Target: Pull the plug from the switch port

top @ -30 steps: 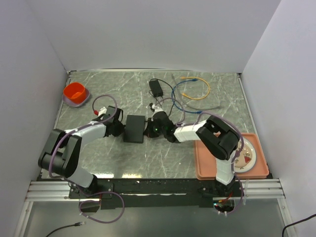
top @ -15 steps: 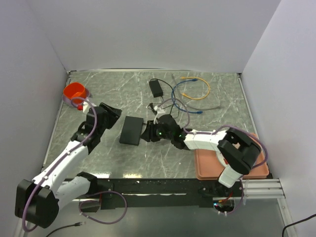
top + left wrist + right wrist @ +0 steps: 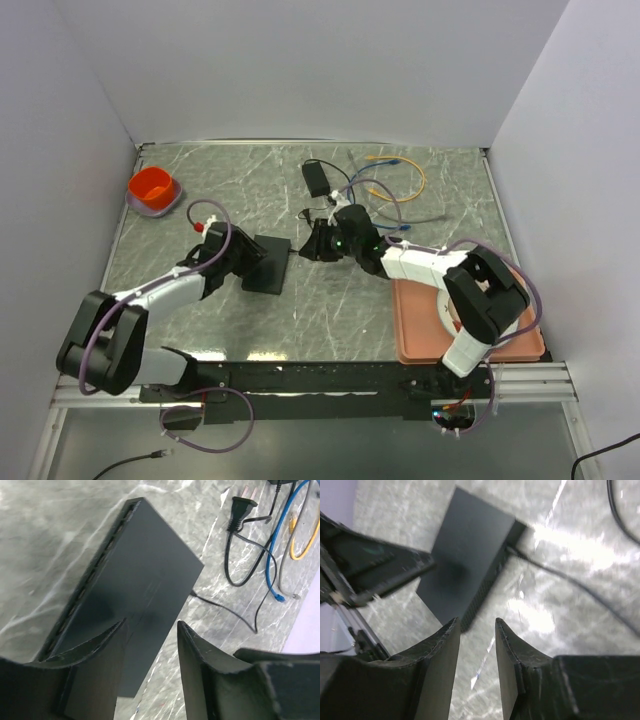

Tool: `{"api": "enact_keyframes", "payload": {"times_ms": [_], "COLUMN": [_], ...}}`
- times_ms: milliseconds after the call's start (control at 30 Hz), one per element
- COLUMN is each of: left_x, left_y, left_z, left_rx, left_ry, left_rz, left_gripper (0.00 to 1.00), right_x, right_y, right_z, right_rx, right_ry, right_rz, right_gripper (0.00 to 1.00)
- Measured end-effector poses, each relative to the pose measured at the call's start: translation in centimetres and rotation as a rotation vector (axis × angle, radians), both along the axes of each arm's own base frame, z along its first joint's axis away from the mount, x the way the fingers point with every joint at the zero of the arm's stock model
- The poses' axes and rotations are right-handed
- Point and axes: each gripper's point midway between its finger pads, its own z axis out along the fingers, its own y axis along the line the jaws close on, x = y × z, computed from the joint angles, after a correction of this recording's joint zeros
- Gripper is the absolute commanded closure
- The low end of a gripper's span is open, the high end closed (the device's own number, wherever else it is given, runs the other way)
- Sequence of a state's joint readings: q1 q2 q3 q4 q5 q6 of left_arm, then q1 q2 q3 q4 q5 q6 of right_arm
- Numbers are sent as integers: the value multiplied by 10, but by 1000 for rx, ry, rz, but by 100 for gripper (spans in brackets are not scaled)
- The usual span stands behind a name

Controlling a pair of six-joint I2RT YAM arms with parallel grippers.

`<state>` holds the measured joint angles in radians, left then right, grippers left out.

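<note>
No readable text, labels, brands or numbers appear on anything here.

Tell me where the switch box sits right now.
The switch box lies flat, left of table centre in the top view, between the left gripper and the right gripper.

The flat black box (image 3: 145, 580) looks matte and smooth, while the grey veined tabletop (image 3: 200, 190) has a glossy, polished shine.
</note>
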<state>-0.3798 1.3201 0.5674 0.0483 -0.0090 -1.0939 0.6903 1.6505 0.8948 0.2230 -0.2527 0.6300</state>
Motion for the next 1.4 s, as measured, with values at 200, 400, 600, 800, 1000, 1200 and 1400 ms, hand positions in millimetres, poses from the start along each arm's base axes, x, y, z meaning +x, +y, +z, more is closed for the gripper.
{"api": "enact_keyframes", "payload": {"times_ms": [200, 400, 600, 800, 1000, 1200, 1400], "left_x": [9, 18, 22, 24, 20, 14, 7], "left_y": [-15, -28, -40, -49, -53, -51, -49], "left_z": [-13, -13, -15, -16, -16, -16, -16], "left_rx": [-13, -77, -178, -253, -286, -288, -287], "left_ry": [30, 16, 0, -10, -11, -7, -4], "left_rz": [-18, -17, -8, -16, -28, -35, -36], "left_gripper": [55, 57, 58, 59, 59, 59, 59], "right_x": [18, 23, 24, 40, 57, 60, 67], "right_y": [0, 8, 14, 21, 9, 0, -2], "right_z": [-16, -42, -55, -54, -61, -68, -46], "right_rx": [-2, -42, -41, -69, -156, -280, -398], "right_ry": [52, 104, 137, 81, -89, -224, -373], "right_rz": [3, 39, 67, 88, 98, 217, 381], "right_gripper": [58, 58, 57, 58, 55, 53, 56]}}
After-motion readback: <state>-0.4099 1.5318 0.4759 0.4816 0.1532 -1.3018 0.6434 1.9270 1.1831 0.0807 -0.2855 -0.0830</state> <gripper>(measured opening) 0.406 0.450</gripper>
